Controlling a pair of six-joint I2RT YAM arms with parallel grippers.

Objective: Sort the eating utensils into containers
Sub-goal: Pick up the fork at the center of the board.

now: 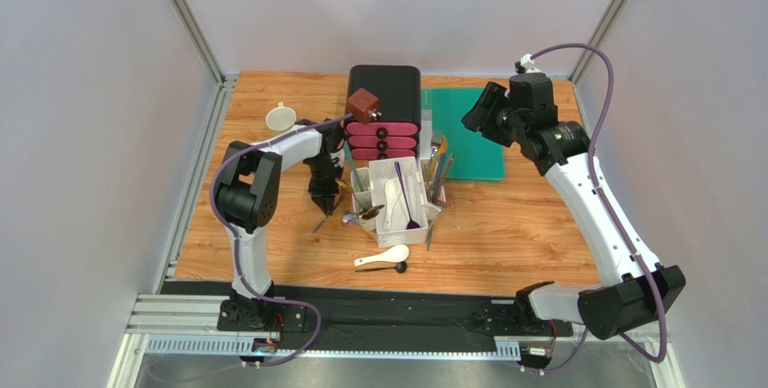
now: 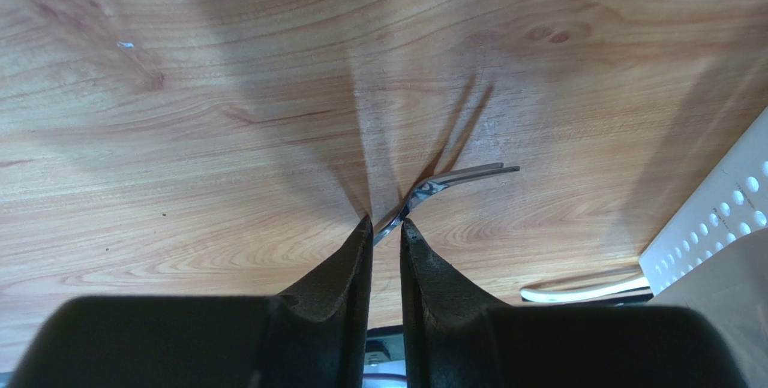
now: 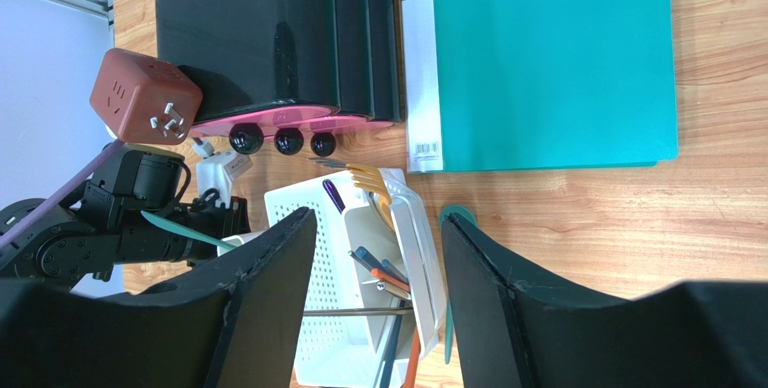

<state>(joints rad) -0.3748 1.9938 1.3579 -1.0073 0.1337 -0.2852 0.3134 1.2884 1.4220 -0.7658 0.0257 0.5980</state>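
bare wood of the table lies open left of and in front of the left gripper, closed on a silver fork; caddy blocks its right, drawer box the rear-right, white soup spoon the near-right.

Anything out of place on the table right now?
A white soup spoon lies loose in front of the caddy, unsorted. A brown plug cube sits at the black drawer box corner, unrelated to utensils.
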